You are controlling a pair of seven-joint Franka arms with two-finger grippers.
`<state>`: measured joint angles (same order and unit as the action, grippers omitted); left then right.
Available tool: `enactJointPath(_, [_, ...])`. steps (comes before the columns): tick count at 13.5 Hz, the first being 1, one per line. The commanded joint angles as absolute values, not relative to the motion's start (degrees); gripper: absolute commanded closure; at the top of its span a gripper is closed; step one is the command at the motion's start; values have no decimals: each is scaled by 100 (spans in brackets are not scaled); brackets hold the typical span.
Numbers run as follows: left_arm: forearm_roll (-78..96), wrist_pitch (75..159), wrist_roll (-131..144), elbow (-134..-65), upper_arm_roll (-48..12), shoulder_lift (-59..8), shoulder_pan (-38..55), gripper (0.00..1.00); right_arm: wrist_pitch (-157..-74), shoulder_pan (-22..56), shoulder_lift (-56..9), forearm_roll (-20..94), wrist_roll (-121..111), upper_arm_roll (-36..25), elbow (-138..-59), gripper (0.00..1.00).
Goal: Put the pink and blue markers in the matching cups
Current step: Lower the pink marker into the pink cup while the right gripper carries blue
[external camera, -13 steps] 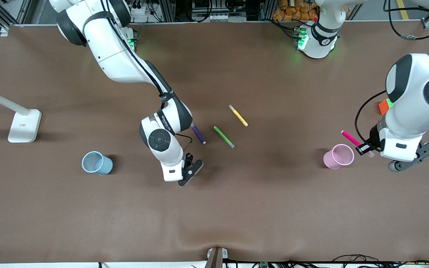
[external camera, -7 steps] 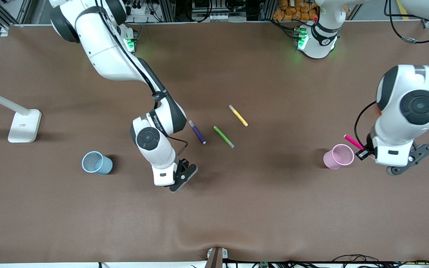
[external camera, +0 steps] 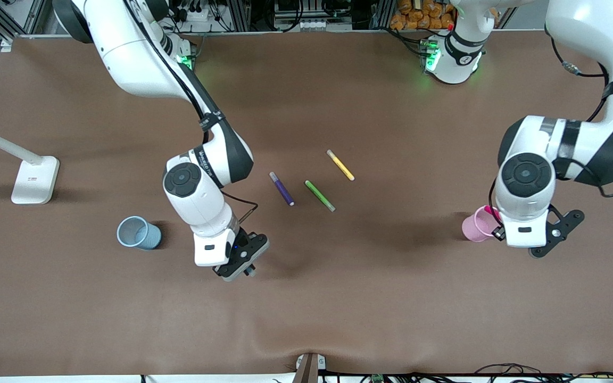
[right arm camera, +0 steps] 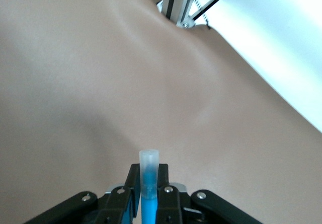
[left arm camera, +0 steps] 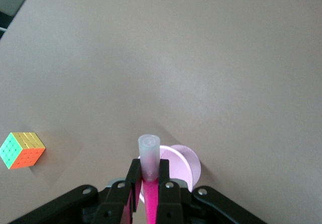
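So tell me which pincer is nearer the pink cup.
Left. The left pincer, holding the pink marker, is right at the pink cup; the right pincer is toward the blue cup.

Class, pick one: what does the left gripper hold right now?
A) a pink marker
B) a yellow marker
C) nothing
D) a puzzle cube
A: in the left wrist view the left gripper is shut on the pink marker, right beside the pink cup.

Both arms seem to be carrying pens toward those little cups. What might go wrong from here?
The left gripper holds the pink marker over the pink cup's rim; released off-centre, it might tip the light cup or miss. The right gripper holds the blue marker over bare table, with the blue cup some way off toward the right arm's end; a slip could drop it short.
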<state>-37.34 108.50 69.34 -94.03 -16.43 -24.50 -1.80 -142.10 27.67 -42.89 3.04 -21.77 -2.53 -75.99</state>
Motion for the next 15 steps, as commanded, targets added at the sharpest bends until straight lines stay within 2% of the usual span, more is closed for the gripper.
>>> enactJointPath(1, [-4287,10793,7512,-9369,-1661,-2575,-150,100,-14229,2637,-3965,272,-2188,-185,-7761,100])
enactJointPath(7, [-5071,10793,8428,-9615,-1661,-2830,8,100,-14282,2549,-3455,290,-2127,-185,-8067,100])
enactJointPath(12, [-5124,10793,8534,-9615,-1661,-2979,17,100,-15274,2365,-2691,290,-2162,-176,-9288,100])
enactJointPath(15, [-5124,10706,8701,-9633,-1661,-3058,18,100,-15302,2242,-2243,290,-2180,-176,-9719,100])
